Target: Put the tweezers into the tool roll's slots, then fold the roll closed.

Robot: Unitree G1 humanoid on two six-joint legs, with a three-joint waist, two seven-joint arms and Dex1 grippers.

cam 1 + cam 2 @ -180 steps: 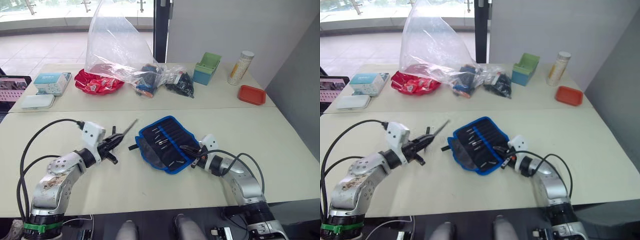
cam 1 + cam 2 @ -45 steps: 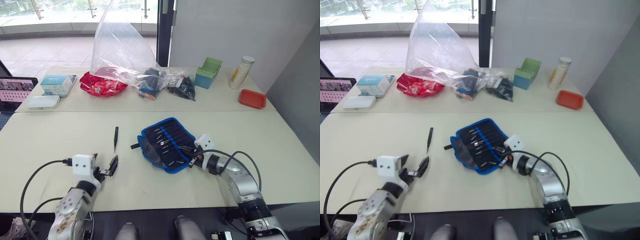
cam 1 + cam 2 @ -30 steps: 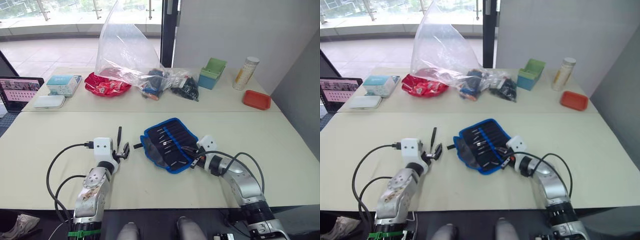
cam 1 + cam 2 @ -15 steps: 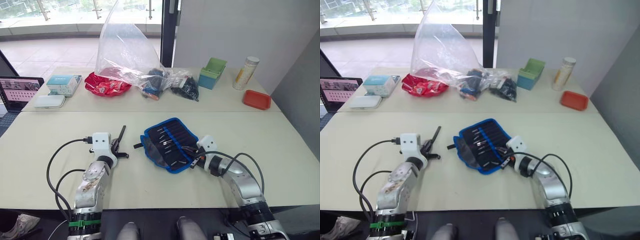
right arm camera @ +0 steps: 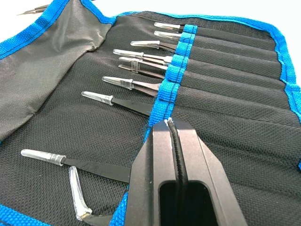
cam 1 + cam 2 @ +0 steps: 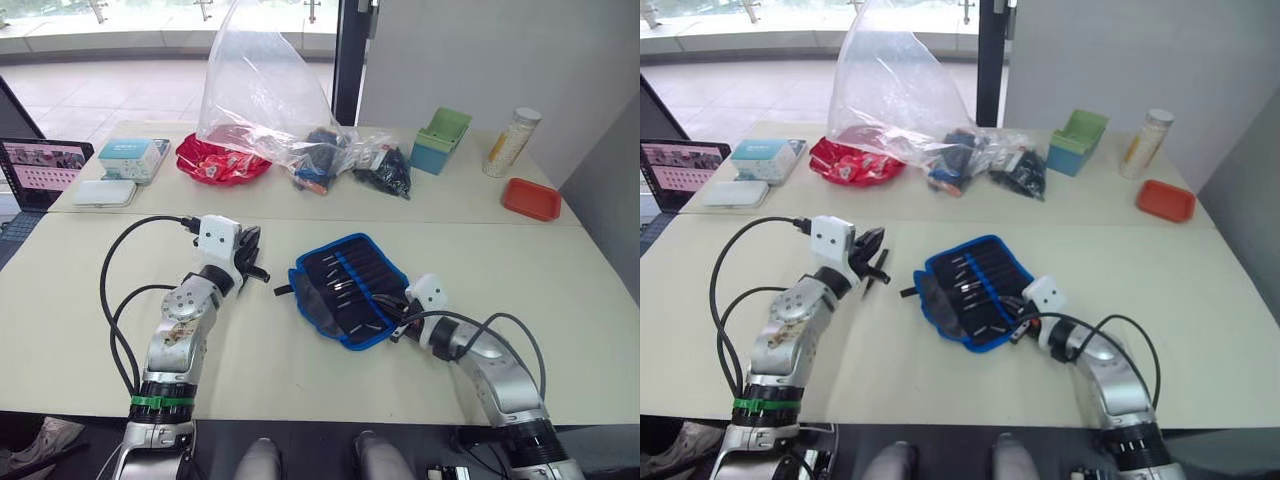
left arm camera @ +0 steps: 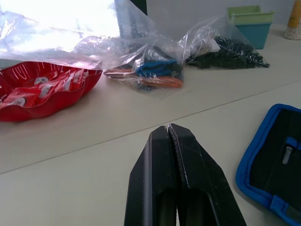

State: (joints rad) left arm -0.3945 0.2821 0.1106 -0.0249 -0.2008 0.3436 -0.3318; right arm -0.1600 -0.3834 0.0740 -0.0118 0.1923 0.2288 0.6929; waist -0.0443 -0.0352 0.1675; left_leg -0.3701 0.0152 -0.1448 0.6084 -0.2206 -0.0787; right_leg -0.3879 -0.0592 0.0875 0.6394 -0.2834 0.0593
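Our left gripper hovers just left of the tool roll, fingers pressed together w/ nothing visible between them. Our right gripper is also pressed together, tip resting on the roll's inner face at its near right edge, by the blue band of the slots. Several tweezers already sit tucked there, clear-capped tips poking out; a loose one lies on the table just left of the roll. We judge the tweezers light, stiff, slick and sharp, so pinch mid-shaft. The roll looks soft and floppy; take it by the blue edging to fold.
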